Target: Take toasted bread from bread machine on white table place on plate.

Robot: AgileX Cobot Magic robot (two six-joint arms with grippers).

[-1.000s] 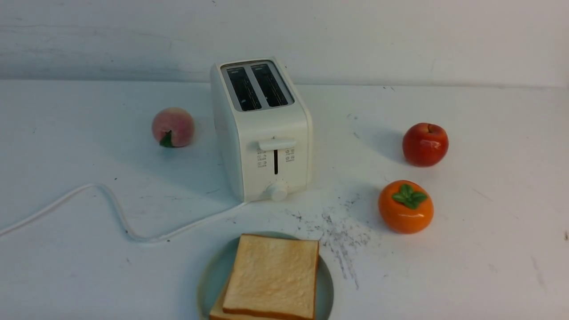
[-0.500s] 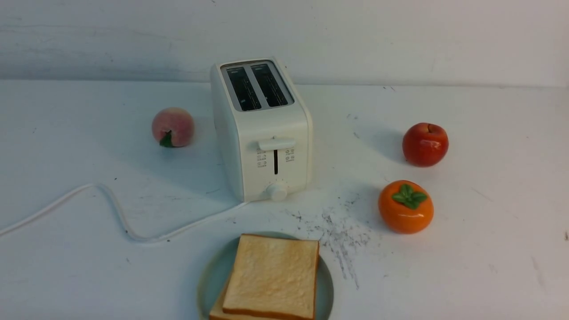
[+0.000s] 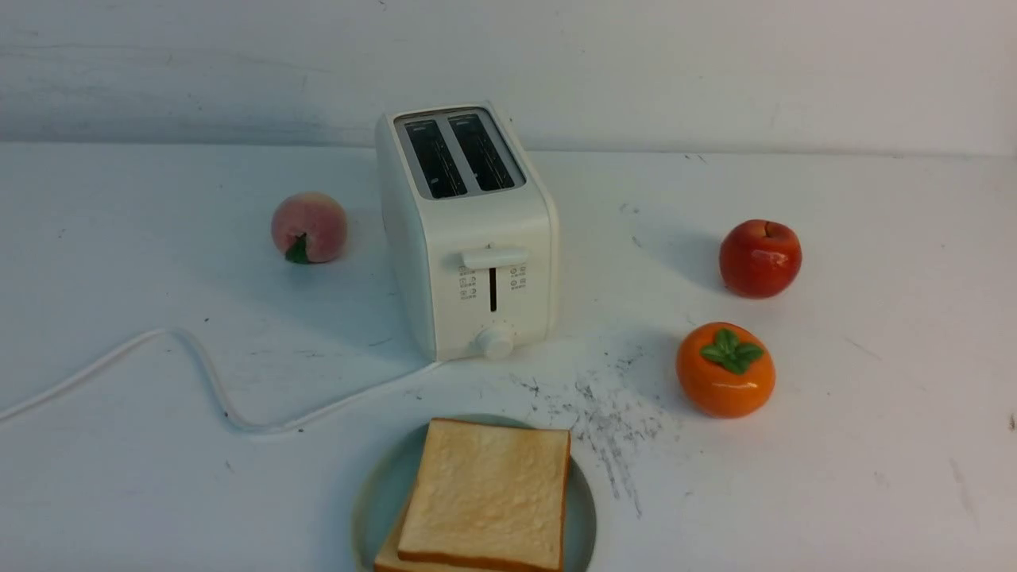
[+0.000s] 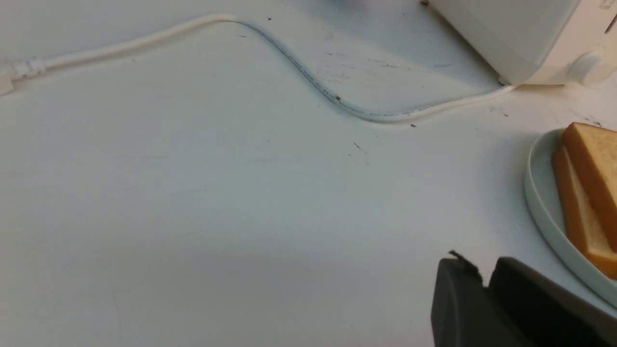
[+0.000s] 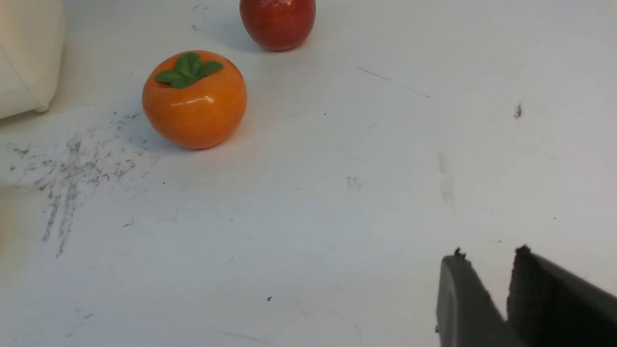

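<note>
Both bread [image 3: 485, 494] slices already lie stacked on the plate [image 3: 373, 500] at the near edge of the worktop [image 3: 834, 477], the top slice flat and the lower one showing a little at the near left corner. The two slots of the toaster [image 3: 469, 230] look dark and empty, so I judge the task is finished and no further grasp is needed. In the front view no arm is seen. The left pincer [image 4: 484, 272] is near the plate, which lies just beside it on the side toward the toaster; its two dark tips stand almost together with only a thin gap, and nothing is between them. The right pincer [image 5: 487, 267] is over bare worktop, well apart from the plate, with a narrow gap between the tips and also nothing held. So the left arm is the nearer one to the bread. The slices are square, so there is no real long axis. Around the plate there is open room: the cord [image 3: 199, 365] curves to the left, the persimmon [image 3: 725, 369] and the apple [image 3: 759, 258] stand to the right, the peach [image 3: 309, 227] is left of the toaster. The plate is cut by the lower border of the front view, so I cannot tell how close it is to the worktop edge.
</note>
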